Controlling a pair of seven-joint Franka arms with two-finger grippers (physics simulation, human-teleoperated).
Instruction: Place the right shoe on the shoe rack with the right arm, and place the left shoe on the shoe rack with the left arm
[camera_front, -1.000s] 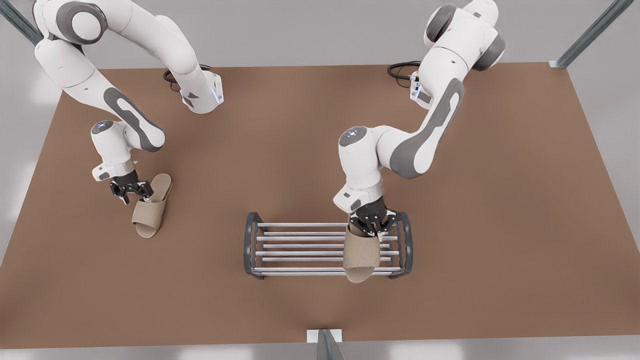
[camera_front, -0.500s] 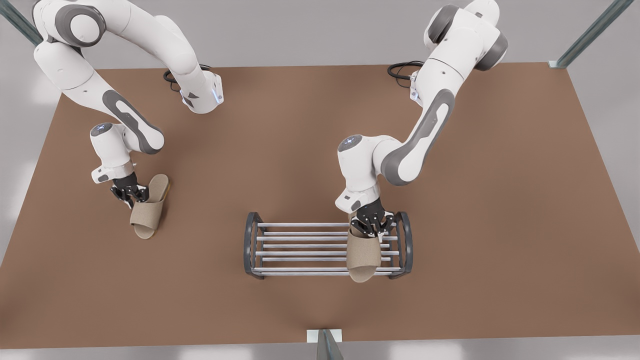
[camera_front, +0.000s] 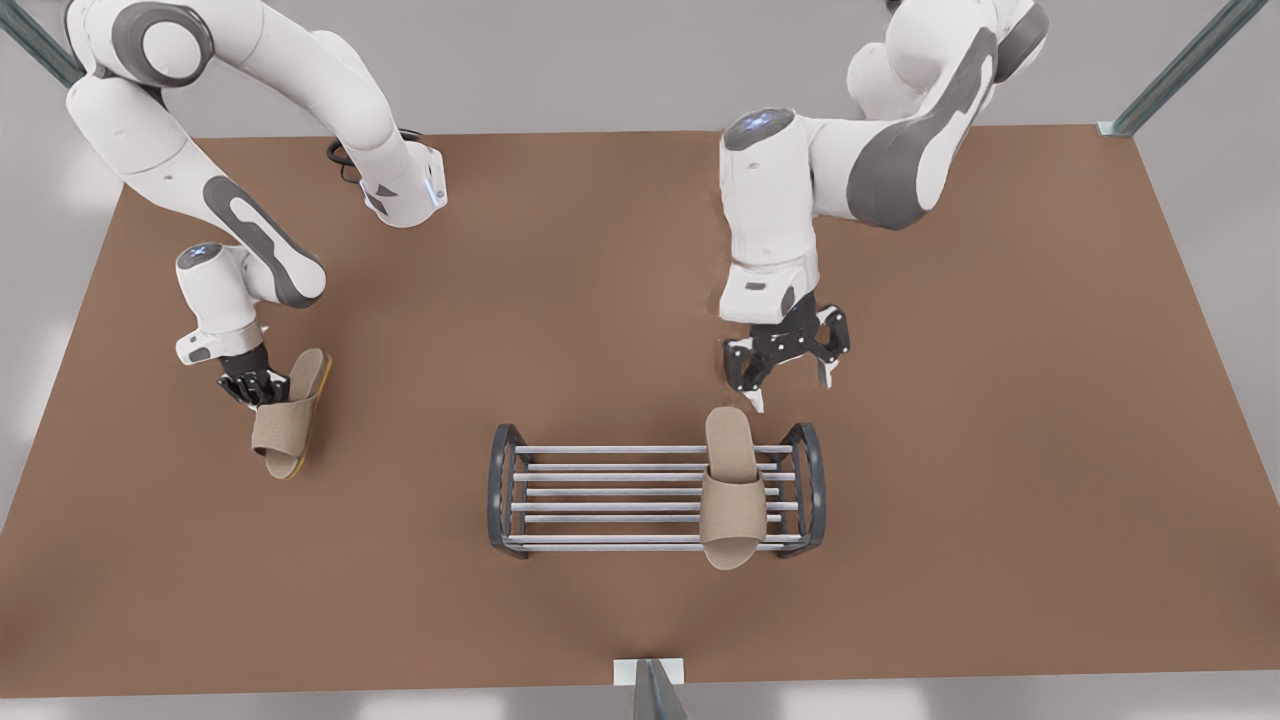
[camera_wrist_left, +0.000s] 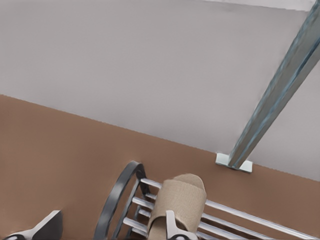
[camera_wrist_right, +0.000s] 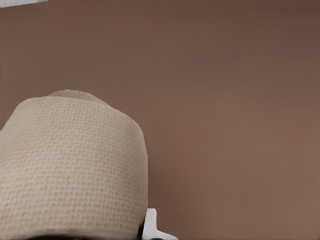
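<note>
Left gripper (camera_front: 788, 368) spread wide, empty, hanging above table behind rack (camera_front: 507, 490); left shoe (camera_front: 731, 495) on bars. Right gripper (camera_front: 258, 388) clamped on right shoe (camera_front: 283, 424).

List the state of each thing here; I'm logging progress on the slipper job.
Rack: upright, one slipper on it.
Left gripper: open, holding nothing, above the table behind the rack.
Right gripper: shut.
Slipper on the rack: lying across the bars near the front view's right end, free of any gripper.
Other slipper: clamped in the right gripper, away from the rack.
</note>
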